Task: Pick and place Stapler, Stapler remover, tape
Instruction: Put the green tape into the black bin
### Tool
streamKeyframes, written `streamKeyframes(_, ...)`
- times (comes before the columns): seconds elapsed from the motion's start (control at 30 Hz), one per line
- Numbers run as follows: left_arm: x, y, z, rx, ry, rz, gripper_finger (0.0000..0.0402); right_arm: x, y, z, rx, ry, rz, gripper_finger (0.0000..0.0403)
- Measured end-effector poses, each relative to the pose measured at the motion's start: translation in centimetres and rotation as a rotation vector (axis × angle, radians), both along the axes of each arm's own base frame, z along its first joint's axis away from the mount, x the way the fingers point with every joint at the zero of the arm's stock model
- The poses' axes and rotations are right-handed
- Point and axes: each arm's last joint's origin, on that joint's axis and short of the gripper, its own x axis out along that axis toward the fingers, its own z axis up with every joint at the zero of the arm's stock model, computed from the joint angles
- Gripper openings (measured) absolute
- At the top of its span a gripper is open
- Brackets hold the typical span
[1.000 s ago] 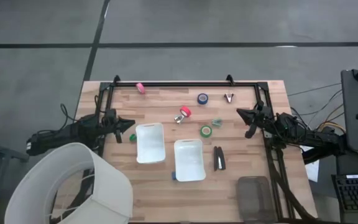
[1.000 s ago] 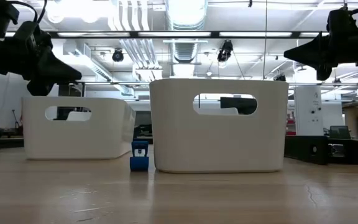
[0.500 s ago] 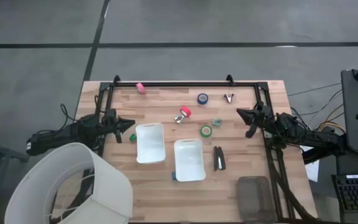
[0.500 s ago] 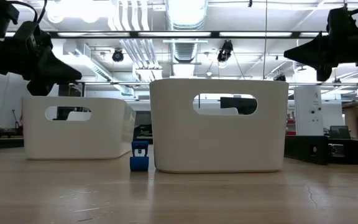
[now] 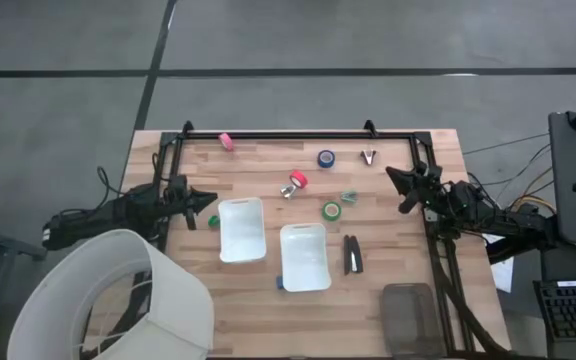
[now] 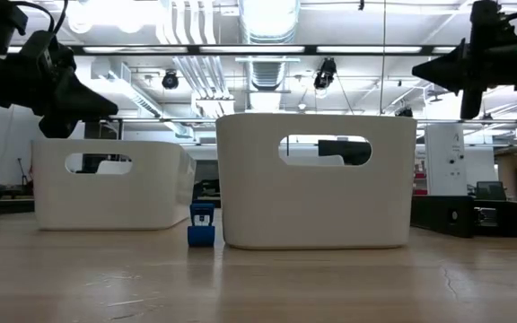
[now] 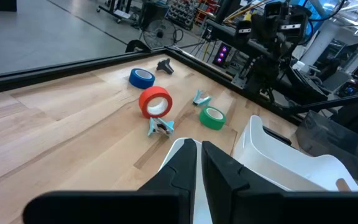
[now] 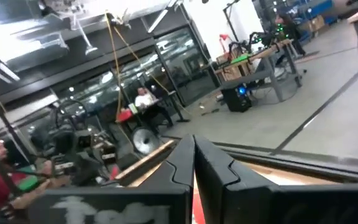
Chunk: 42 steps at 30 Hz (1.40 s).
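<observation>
The black stapler point(image 5: 352, 254) lies flat on the table, right of the nearer white tray point(image 5: 304, 256). The red tape point(image 5: 299, 180), green tape point(image 5: 331, 210) and blue tape point(image 5: 326, 158) rest on the wood beyond the trays; the left wrist view shows red point(image 7: 156, 102), green point(image 7: 213, 117) and blue point(image 7: 142, 77). A dark claw-shaped staple remover point(image 5: 369, 157) lies near the far rail. My left gripper point(image 5: 211, 197) hovers shut at the table's left side, by the other white tray point(image 5: 241, 228). My right gripper point(image 5: 389, 173) hovers shut at the right side, tipped up toward the room.
A teal clip point(image 5: 349, 197), a silver-blue clip point(image 7: 161, 127), a pink piece point(image 5: 226, 141), a small green piece point(image 5: 213, 221) and a blue piece point(image 6: 201, 224) lie about. A dark bin point(image 5: 408, 318) sits at the near right, a white round shade point(image 5: 118, 300) near left. People show in the room point(image 8: 145, 99).
My right gripper has moved a little toward the table's far edge and turned slightly. Nothing on the table has moved.
</observation>
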Motion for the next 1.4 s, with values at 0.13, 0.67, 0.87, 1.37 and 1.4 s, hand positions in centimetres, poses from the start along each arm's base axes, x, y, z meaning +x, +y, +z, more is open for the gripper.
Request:
streamKeyframes(0.13,0.0,0.0,0.0,0.0,0.0,0.001,0.0028,0.7,0.2,-0.2,-0.009,-0.005,0.126,0.0008)
streamKeyframes(0.67,0.0,0.0,0.0,0.0,0.0,0.0,0.0028,6.6,0.1,-2.5,0.155,0.452,0.37,0.0087)
streamKeyframes(0.87,0.0,0.0,0.0,0.0,0.0,0.0,0.0028,10.6,0.5,-2.0,0.083,0.703,0.44,0.0148)
streamKeyframes(1.37,0.0,0.0,0.0,0.0,0.0,0.0,0.0028,16.4,-2.0,-3.4,0.063,1.094,0.299,0.0178)
streamKeyframes(1.4,0.0,0.0,0.0,0.0,0.001,0.0,0.0028,16.5,-2.3,-3.6,0.066,1.108,0.29,0.0177)
